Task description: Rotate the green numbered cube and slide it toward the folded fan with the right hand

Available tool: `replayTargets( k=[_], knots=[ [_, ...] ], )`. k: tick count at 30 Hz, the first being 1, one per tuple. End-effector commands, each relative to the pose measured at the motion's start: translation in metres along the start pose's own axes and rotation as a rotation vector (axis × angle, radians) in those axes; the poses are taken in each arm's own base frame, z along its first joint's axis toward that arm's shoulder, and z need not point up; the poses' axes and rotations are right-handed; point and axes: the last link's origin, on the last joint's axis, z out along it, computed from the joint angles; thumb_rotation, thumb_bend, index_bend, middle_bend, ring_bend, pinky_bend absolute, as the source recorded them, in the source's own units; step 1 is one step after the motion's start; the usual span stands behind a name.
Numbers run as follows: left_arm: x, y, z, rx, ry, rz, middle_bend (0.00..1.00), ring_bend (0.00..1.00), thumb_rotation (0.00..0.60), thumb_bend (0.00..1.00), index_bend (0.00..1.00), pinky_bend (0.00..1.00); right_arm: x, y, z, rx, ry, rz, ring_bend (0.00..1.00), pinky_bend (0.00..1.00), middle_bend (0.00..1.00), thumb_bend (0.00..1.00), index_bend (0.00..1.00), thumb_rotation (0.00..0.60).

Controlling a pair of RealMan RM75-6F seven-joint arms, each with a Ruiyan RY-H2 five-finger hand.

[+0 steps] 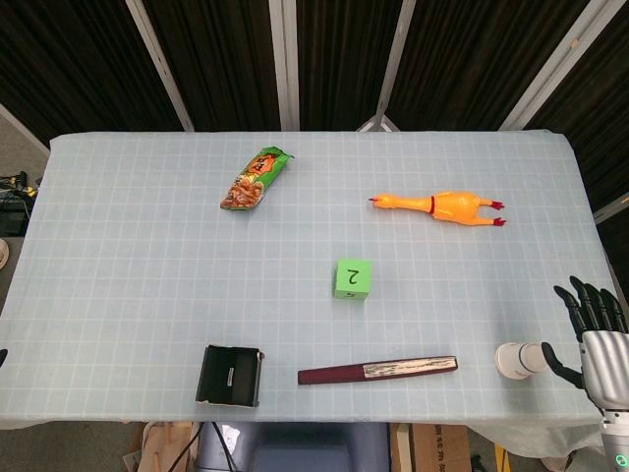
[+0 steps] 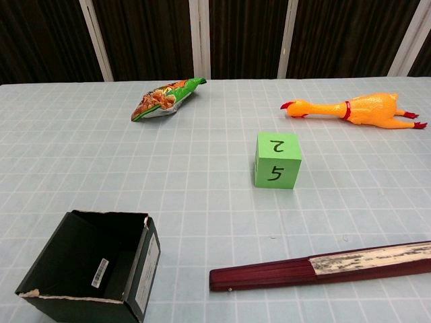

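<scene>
The green numbered cube (image 1: 353, 278) stands near the middle of the table, with a 2 on top and a 5 on its near face (image 2: 277, 160). The folded fan (image 1: 378, 371) lies closer to the front edge, dark red with a pale section toward its right end (image 2: 323, 266). My right hand (image 1: 593, 330) hovers at the table's front right corner, far to the right of the cube, fingers spread and holding nothing. It does not show in the chest view. My left hand is out of sight but for a dark fingertip at the left edge of the head view.
A rubber chicken (image 1: 442, 206) lies behind and right of the cube. A green snack bag (image 1: 256, 178) sits at the back left. An open black box (image 1: 231, 375) stands left of the fan. A small white cup-like object (image 1: 519, 359) sits beside my right hand.
</scene>
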Motion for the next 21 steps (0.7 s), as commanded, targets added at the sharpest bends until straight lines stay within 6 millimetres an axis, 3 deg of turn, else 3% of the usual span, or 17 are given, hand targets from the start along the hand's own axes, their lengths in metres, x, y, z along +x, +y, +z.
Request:
replayTargets(
  k=[1, 21],
  knots=[
    [-0.0004, 0.0004, 0.0001, 0.000, -0.001, 0.002, 0.00, 0.04, 0.600, 0.26, 0.03, 0.16, -0.0008, 0.0004, 0.0006, -0.001, -0.005, -0.003, 0.02, 0.00, 0.05, 0.35, 0.13, 0.600],
    [0.0036, 0.0028, -0.0062, -0.023, 0.016, -0.014, 0.00, 0.04, 0.600, 0.26, 0.03, 0.16, -0.0016, -0.0026, -0.0032, 0.021, -0.035, -0.012, 0.02, 0.00, 0.05, 0.35, 0.13, 0.600]
  ],
)
